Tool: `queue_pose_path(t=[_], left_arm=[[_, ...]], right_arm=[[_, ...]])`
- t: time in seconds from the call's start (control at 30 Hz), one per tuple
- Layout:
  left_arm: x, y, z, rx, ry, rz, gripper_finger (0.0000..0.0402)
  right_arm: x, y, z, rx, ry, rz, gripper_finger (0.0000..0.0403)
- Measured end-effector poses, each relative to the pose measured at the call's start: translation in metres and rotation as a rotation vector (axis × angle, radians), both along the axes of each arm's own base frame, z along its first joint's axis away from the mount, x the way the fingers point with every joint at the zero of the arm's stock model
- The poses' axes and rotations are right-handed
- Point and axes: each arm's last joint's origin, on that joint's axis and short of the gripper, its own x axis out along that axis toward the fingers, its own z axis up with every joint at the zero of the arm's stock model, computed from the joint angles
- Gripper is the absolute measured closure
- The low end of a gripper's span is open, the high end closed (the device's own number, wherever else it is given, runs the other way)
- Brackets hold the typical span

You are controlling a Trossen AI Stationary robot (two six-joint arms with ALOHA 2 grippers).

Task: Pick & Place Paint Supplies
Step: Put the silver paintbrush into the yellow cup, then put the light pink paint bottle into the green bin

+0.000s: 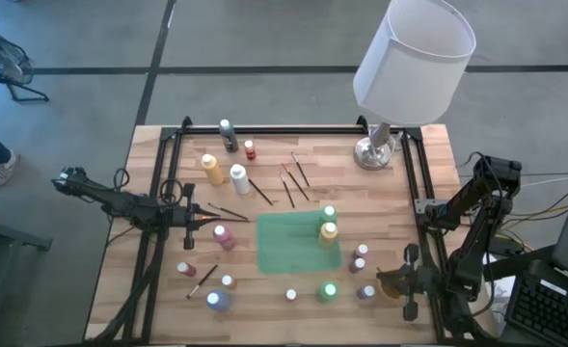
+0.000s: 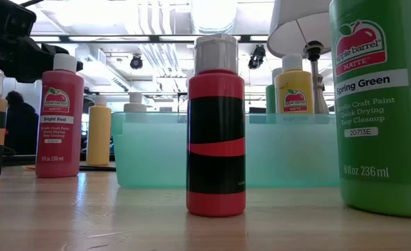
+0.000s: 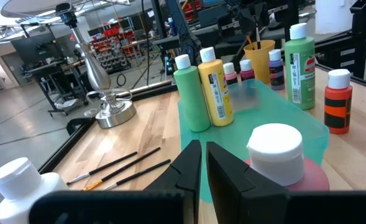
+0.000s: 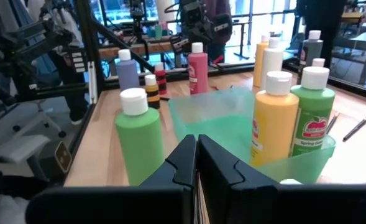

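Sitting at left centre of the overhead frame, the left end effector (image 1: 199,225) with fingers pressed together, pinching nothing, tips just short of a pink-red bottle (image 1: 223,235) with a white cap. Waiting at lower right, the right end effector (image 1: 385,281), fingers likewise pressed together and empty, near the tan cup (image 1: 392,282).

Looking at progress: only two bottles standing inside the translucent green tray (image 1: 293,246) at centre, a green one (image 1: 329,214) and a yellow one (image 1: 329,231), both toward its right edge. Judging from that, early going, most of the job still ahead.

Remaining out on the desk (image 1: 428,164): a tall yellow bottle (image 1: 210,168) and a white bottle (image 1: 239,177) at upper left, a grey bottle (image 1: 229,136) and a small red one (image 1: 250,149) near the top edge. Scattered along the bottom, a spring green bottle (image 1: 328,290), a blue-lit bottle (image 1: 216,300), a red-and-black bottle (image 1: 290,295), plus several more small ones at lower left and lower right. Lying loose too, thin dark brushes (image 1: 293,178) above the tray and another pair (image 1: 228,211) just ahead of the left end effector.

Standing at upper right, well clear of the work, a lamp (image 1: 414,53).

Guessing at the next move: opening the right fingers, the left arm staying still.
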Motion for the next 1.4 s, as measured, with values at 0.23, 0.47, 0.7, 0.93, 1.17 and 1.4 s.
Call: queue_pose_path(t=[0.23,0.47,0.7,0.93,1.17,1.4], left_arm=[[0.0,0.0,0.0,0.0,0.0,0.0,0.0371],[0.0,0.0,0.0,0.0,0.0,0.0,0.0371],[0.0,0.0,0.0,0.0,0.0,0.0,0.0371],[0.0,0.0,0.0,0.0,0.0,0.0,0.0371],[0.0,0.0,0.0,0.0,0.0,0.0,0.0371],[0.0,0.0,0.0,0.0,0.0,0.0,0.0371]], right_arm=[[0.0,0.001,-0.001,0.007,0.039,0.027,0.0395],[-0.002,0.002,-0.002,0.016,0.072,0.056,0.0395],[-0.009,0.005,-0.002,0.029,0.072,0.09,0.0394],[-0.01,0.006,-0.002,0.04,0.088,0.103,0.0394],[-0.01,0.006,-0.002,0.041,0.09,0.105,0.0371],[-0.01,0.006,-0.002,0.04,0.09,0.106,0.0296]])
